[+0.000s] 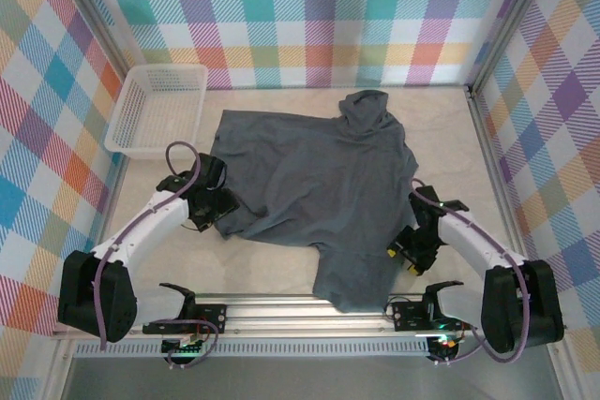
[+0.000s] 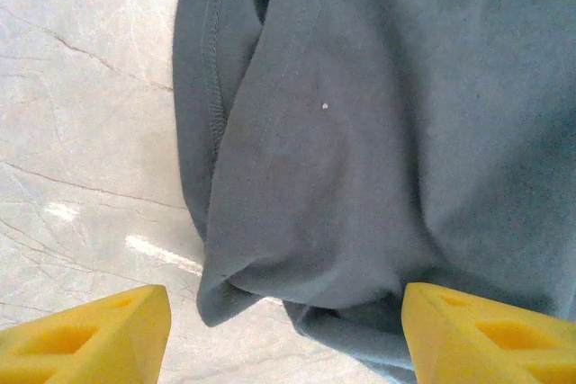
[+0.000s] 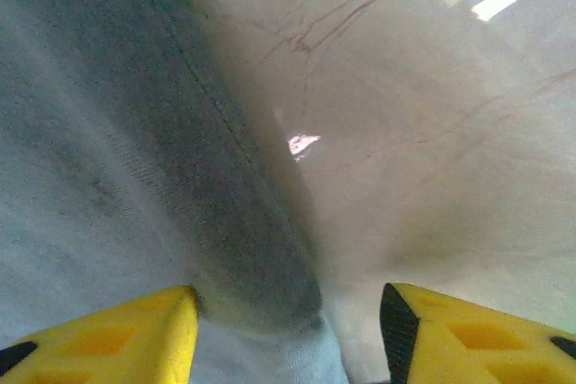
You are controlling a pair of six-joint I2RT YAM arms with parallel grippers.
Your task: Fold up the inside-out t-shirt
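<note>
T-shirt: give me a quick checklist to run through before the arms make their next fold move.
1. Left gripper open: ok, jaws apart, t-shirt edge lying loose between them.
2. Right gripper open: ok, hem between its jaws, not pinched.
3. Flat t-shirt: not ok, wrinkled and bunched at the far end.
4. Clear of the basket: ok, they lie apart.
5. Wholly on the table: cannot tell, the near end reaches the rail.
</note>
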